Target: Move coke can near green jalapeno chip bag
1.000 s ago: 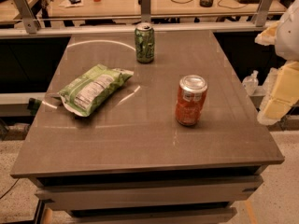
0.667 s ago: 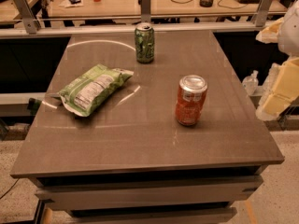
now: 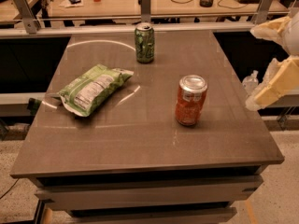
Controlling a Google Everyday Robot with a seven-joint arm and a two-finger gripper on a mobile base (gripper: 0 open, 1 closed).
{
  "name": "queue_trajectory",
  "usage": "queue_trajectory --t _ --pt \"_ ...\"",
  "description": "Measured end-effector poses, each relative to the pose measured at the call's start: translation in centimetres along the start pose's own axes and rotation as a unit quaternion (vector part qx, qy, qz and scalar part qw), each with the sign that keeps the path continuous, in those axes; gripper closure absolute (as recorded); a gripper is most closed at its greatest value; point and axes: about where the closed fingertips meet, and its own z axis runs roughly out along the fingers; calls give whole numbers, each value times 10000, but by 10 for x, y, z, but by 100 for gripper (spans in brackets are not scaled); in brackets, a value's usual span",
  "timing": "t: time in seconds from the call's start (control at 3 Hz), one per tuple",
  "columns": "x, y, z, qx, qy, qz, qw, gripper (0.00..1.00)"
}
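Coke can [image 3: 191,100] awaiting transfer; items listed left to right. Green jalapeno chip bag [image 3: 92,88] lies flat near the left edge of the bench [image 3: 140,148]. Green can [image 3: 145,43] stands by the rear edge, clear of the likely path. The coke can stands upright right of centre, well apart from the bag. Gripper [image 3: 252,68] hovers beyond the right edge, fingers apart and holding nothing. Suggested approach: enter from the right, clamp at mid-height, keep the can upright, and set it down just beside the bag.

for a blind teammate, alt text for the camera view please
An orange-red soda can stands on a brown table, a light-green crinkled chip bag lies left, a green patterned can behind; the cream gripper hangs beyond the right edge.
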Motion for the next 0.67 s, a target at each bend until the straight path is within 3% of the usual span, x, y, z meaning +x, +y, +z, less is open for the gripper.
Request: queue_trajectory --t 0.33,0.67 --pt "-18 9 18 -3 -709 -132 9974 0" --pt "-18 20 47 -336 -1205 43 9921 0"
